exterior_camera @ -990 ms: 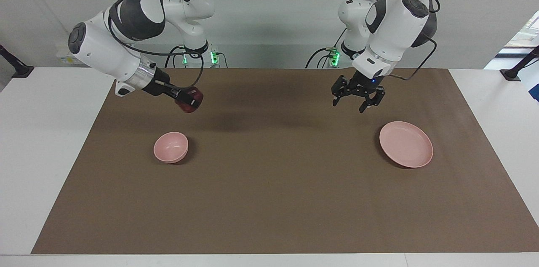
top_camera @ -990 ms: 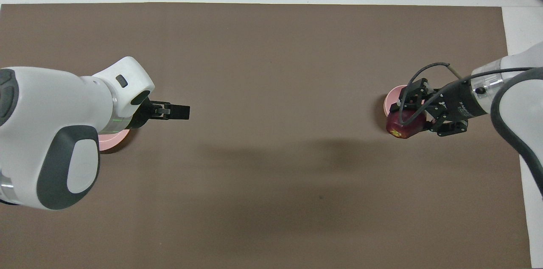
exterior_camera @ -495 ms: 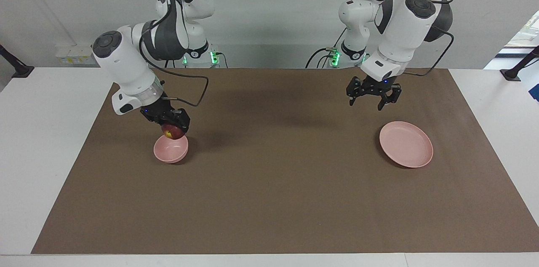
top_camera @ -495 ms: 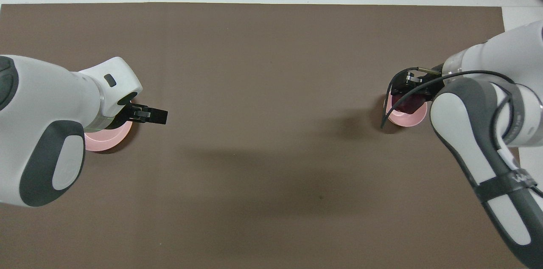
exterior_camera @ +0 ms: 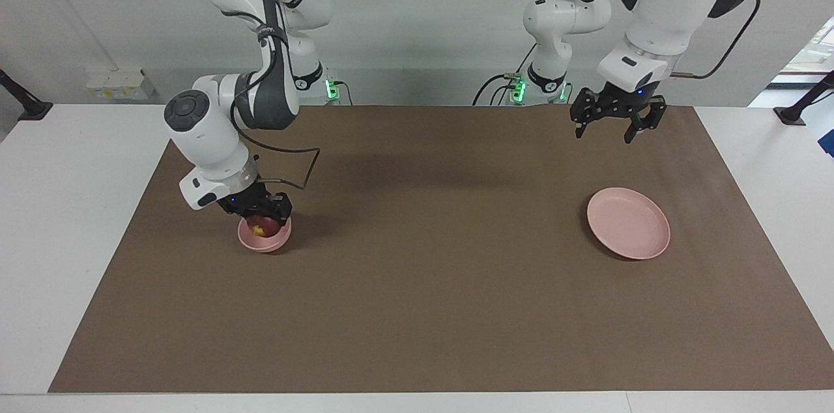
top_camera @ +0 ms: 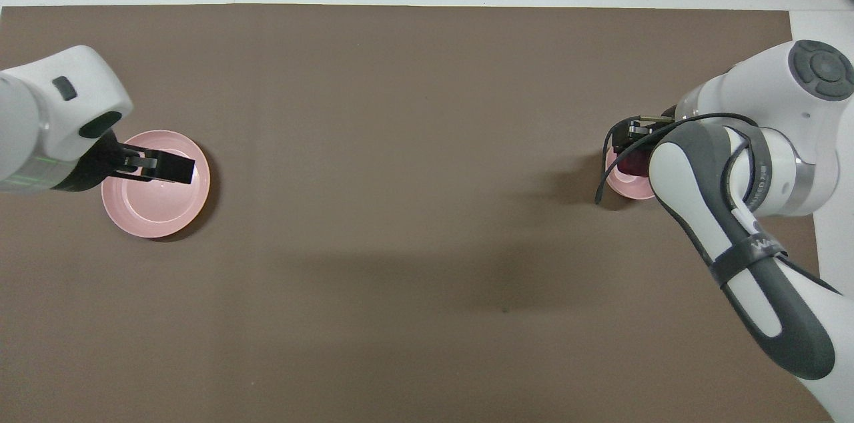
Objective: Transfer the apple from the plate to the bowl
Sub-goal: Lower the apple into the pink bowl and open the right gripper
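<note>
Pinching the apple [exterior_camera: 264, 226] above the bowl [exterior_camera: 251, 243], right gripper [exterior_camera: 263, 216]; left gripper [exterior_camera: 613, 128] spread above bare mat [exterior_camera: 430, 270]

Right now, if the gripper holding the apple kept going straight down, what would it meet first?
Most likely the bowl: the right gripper points down into it, shut on the apple, which is still above the bowl.

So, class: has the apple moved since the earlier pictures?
Yes. The apple, held by the right pincer, has come down towards the bowl.

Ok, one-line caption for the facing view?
Right gripper lowers the dark red apple into the small pink bowl; left gripper open above the wide pink plate.
</note>
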You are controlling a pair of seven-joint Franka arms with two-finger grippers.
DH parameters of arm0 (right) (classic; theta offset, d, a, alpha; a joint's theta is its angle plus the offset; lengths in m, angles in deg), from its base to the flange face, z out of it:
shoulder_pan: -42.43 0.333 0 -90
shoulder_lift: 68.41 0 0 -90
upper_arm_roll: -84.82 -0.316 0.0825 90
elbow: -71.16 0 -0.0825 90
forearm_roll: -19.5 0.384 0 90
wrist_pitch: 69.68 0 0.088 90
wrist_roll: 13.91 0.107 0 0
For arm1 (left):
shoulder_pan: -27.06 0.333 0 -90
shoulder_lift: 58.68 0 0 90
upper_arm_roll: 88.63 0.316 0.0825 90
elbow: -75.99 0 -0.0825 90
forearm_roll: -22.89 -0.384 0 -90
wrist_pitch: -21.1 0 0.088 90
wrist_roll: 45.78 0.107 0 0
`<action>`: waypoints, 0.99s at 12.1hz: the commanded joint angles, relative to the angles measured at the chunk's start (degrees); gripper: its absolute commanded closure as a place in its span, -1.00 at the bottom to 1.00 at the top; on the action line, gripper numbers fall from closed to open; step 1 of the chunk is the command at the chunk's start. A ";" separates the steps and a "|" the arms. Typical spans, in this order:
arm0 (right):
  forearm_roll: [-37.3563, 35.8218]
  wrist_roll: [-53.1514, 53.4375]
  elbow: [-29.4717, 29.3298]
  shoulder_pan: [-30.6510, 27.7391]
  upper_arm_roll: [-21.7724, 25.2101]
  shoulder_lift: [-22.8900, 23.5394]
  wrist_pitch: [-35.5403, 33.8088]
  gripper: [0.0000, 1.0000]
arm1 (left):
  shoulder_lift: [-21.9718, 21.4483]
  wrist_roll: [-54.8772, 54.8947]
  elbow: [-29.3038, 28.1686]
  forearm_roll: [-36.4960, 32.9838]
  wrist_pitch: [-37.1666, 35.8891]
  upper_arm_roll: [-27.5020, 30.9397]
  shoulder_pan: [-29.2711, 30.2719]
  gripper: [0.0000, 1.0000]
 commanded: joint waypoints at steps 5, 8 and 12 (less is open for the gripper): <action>-1.33 -4.64 3.74 -3.11 -0.49 0.53 2.35 0.88 | 1.79 1.08 12.31 -2.11 -16.41 10.76 -9.78 -1.00; -0.89 -4.29 4.44 -3.20 -0.49 1.33 2.78 0.47 | 2.15 1.08 12.32 -0.71 -15.46 10.77 -8.48 -1.00; -0.10 -3.59 4.44 -3.02 -0.49 1.94 3.58 -0.26 | 1.35 0.73 11.09 0.18 -14.05 10.68 -7.59 -1.00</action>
